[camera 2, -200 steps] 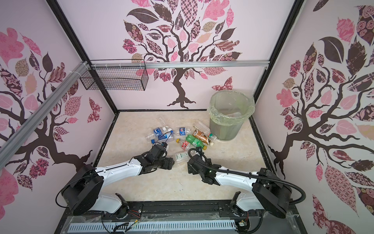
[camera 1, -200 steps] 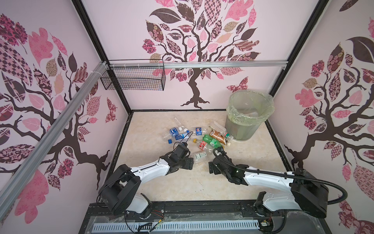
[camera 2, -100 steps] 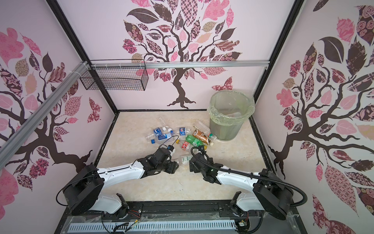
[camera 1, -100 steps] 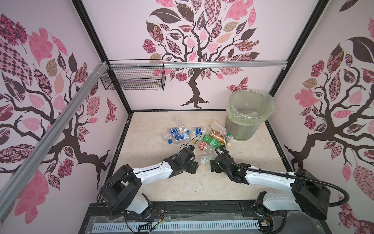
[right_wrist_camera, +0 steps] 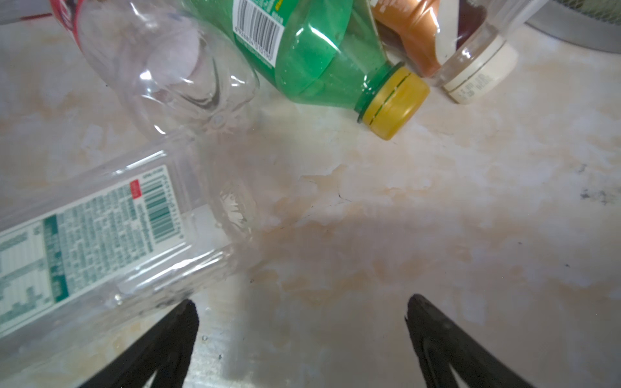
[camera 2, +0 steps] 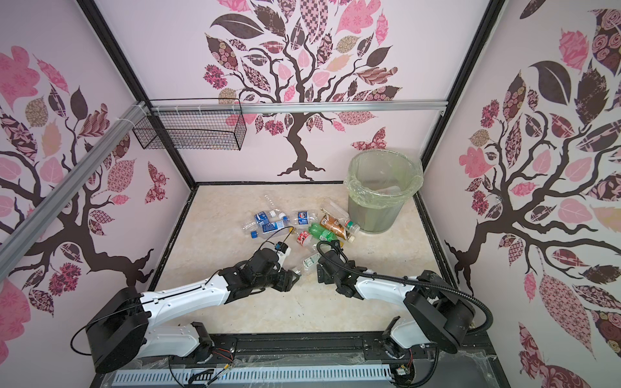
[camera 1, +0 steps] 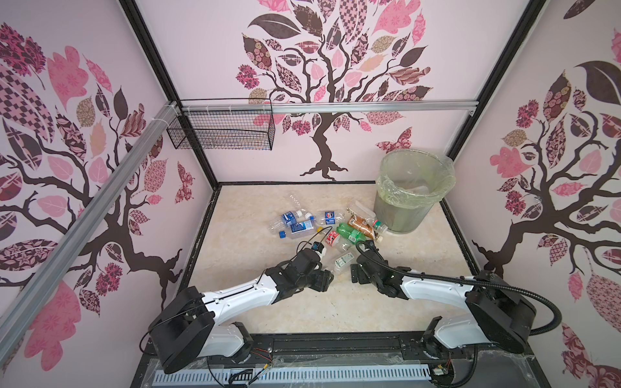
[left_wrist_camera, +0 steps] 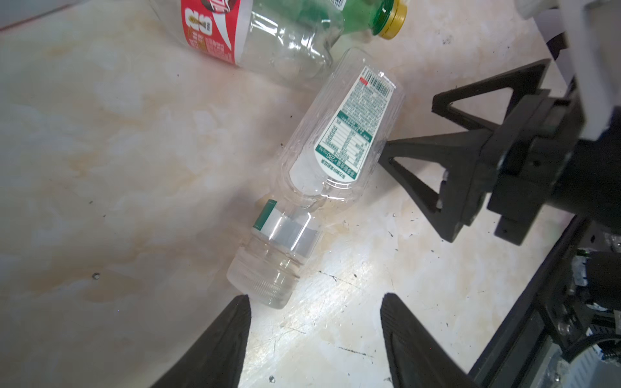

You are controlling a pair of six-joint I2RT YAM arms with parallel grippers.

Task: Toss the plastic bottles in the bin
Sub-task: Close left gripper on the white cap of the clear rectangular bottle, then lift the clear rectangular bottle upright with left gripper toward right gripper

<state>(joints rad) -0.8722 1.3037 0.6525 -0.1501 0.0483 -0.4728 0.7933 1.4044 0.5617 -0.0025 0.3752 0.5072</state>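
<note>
Bottles (camera 1: 322, 228): loose heap lying on the floor (camera 1: 268, 302) just beside the bin (camera 1: 400, 218), on the side facing the arms. None is held or lifted.

Bin: upright, bag-lined.

Clear bottle (left_wrist_camera: 336, 151), green-and-white label: lies on its side at the edge of the heap nearest the arms. Its cap end points at the left gripper. Its base is near the red-label bottle (left_wrist_camera: 215, 30) and the green bottle (right_wrist_camera: 302, 50).

Left gripper (left_wrist_camera: 316, 299): jaws spread, nothing between them. It sits low over the floor, one fingertip just beside the clear bottle's cap.

Right gripper (right_wrist_camera: 302, 302): jaws spread wide, empty. It is beside the clear bottle's body, on the bin side, with the green bottle's yellow cap ahead.

Step in hand, as judged: approach to a pick, with both grippers aimed near the same clear bottle.

Next move, as judged: the left gripper slides forward until the neck sits between its jaws, then presses shut. The right gripper takes the green bottle or backs off, since the two stand near enough to clash. The bottle is carried above the bin's rim before release.
</note>
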